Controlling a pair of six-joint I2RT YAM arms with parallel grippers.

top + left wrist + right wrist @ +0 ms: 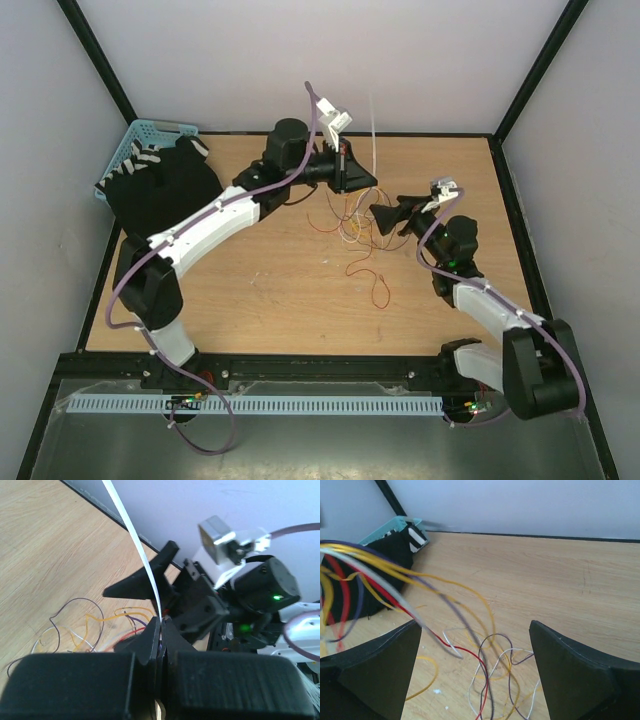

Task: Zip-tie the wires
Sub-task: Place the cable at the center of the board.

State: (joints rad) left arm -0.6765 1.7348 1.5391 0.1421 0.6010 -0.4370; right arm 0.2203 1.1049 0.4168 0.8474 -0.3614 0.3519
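Mid-table, left gripper (366, 182) is pinched tight on the zip tie (372, 130), strip running toward 12 o'clock, while right gripper (379, 221), jaws fully apart & empty, sits at its 4 w/ the wires (350, 228) at 9 o'clock of it.

the right gripper (475, 625) stands spread wide — the wires (380, 580) trail across the gap.

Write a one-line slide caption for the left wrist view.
Left gripper, jaws shut on the white zip tie, holds it pointing up, coloured wires tangled on the table beyond.
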